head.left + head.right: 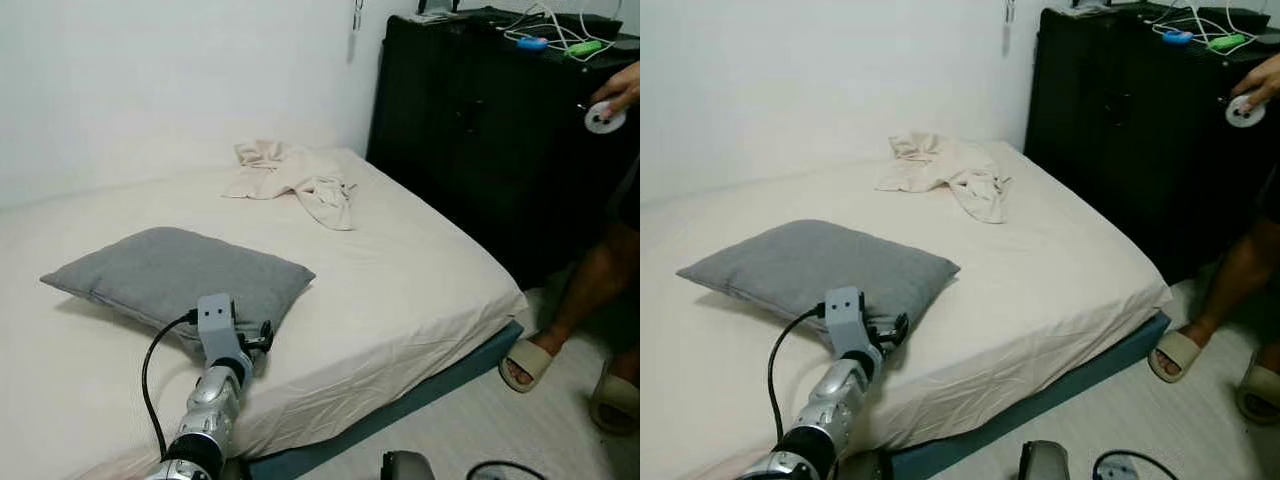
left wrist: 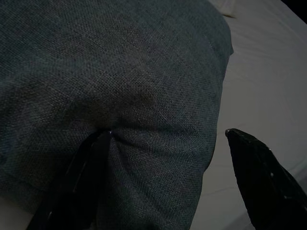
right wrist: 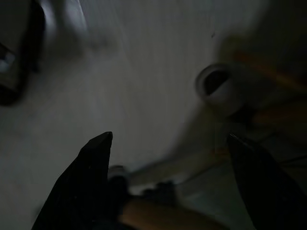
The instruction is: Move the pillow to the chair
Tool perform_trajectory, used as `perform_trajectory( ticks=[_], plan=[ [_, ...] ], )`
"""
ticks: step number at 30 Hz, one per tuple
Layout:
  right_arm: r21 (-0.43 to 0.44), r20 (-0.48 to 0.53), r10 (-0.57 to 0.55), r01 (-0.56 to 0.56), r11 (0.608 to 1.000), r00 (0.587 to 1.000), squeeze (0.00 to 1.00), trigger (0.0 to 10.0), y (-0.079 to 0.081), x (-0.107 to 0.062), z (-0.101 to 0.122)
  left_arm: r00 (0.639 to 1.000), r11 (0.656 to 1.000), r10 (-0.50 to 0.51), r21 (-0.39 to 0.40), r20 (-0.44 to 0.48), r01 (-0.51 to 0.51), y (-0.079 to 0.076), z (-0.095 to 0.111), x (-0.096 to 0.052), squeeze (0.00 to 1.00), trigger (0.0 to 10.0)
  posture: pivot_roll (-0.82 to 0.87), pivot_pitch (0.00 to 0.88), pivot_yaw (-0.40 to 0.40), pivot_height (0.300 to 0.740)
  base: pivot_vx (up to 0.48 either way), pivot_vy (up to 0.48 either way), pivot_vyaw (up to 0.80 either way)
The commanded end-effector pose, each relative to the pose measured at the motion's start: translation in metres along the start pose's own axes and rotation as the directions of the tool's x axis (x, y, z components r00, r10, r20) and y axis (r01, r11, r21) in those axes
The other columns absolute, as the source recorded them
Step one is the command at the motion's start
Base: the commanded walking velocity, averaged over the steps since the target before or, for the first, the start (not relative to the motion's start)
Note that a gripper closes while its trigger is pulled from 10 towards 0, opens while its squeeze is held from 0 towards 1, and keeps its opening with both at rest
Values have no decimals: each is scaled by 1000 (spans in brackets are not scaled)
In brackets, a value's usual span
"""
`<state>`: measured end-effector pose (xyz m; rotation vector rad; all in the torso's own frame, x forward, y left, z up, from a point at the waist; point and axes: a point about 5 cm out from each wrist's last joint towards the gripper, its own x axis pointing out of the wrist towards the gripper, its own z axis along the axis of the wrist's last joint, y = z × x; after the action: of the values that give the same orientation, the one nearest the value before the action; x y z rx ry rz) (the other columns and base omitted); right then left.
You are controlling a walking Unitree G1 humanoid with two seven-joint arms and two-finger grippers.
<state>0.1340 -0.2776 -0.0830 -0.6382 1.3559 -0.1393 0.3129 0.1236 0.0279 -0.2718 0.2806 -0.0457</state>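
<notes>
On the bed (image 1: pixel 420 270), left pincer (image 1: pixel 258 340) straddles pillow (image 1: pixel 180 270).

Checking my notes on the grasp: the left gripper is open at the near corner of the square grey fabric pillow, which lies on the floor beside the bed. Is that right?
Not quite. The square grey fabric pillow lies on the cream-sheeted bed, not on the floor, as the left eye view shows. The rest holds: the left gripper is open at its near corner, one finger pressing into the fabric.

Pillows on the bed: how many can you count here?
1. The grey pillow lies on the near-left part of the bed, with the left gripper at its near edge. Any beyond the frame are unseen.
</notes>
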Motion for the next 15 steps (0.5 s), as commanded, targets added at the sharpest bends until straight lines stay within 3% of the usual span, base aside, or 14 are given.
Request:
perform_trajectory(
  ticks=[1,2,3,5,8,10,12,13,14,15],
  plan=[
    [-62,-18,25,-26,998,1000,0,10000,2,0,-6,999,1000,-20,10,-33,21,-1,-6,-1,0,10000,-13,45,-6,583,0,0,0],
    [-62,-18,25,-26,998,1000,0,10000,2,0,-6,999,1000,-20,10,-33,21,-1,-6,-1,0,10000,-13,45,-6,583,0,0,0],
    [-120,-10,57,-58,991,998,0,10000,3,0,-3,998,999,-33,14,-45,33,-3,-8,-2,0,10000,-17,44,-5,583,0,0,0],
    [-120,-10,57,-58,991,998,0,10000,3,0,-3,998,999,-33,14,-45,33,-3,-8,-2,0,10000,-17,44,-5,583,0,0,0],
    [-161,17,185,-180,970,983,0,10000,22,-3,3,997,998,-54,18,-57,55,-6,-10,-2,0,10000,-17,44,-11,583,0,0,0],
    [-174,35,223,-213,961,974,0,10000,23,-4,11,996,998,-61,20,-59,62,-7,-10,-2,0,10000,-17,43,-12,583,0,0,0],
    [-186,39,230,-219,958,972,0,10000,19,-4,16,996,998,-63,20,-60,64,-8,-10,-2,0,10000,-17,43,-13,583,0,0,0],
    [-240,28,211,-198,950,977,0,10000,-7,-9,46,996,998,-65,17,-61,66,-9,-10,-2,0,10000,-16,40,-17,583,0,0,0],
    [-240,28,211,-198,950,977,0,10000,-7,-9,46,996,998,-65,17,-61,66,-9,-10,-2,0,10000,-16,40,-17,583,0,0,0],
    [-271,18,198,-185,945,980,0,10000,-21,-12,60,996,998,-66,16,-62,67,-9,-11,-2,0,10000,-15,40,-18,583,0,0,0]
  ],
)
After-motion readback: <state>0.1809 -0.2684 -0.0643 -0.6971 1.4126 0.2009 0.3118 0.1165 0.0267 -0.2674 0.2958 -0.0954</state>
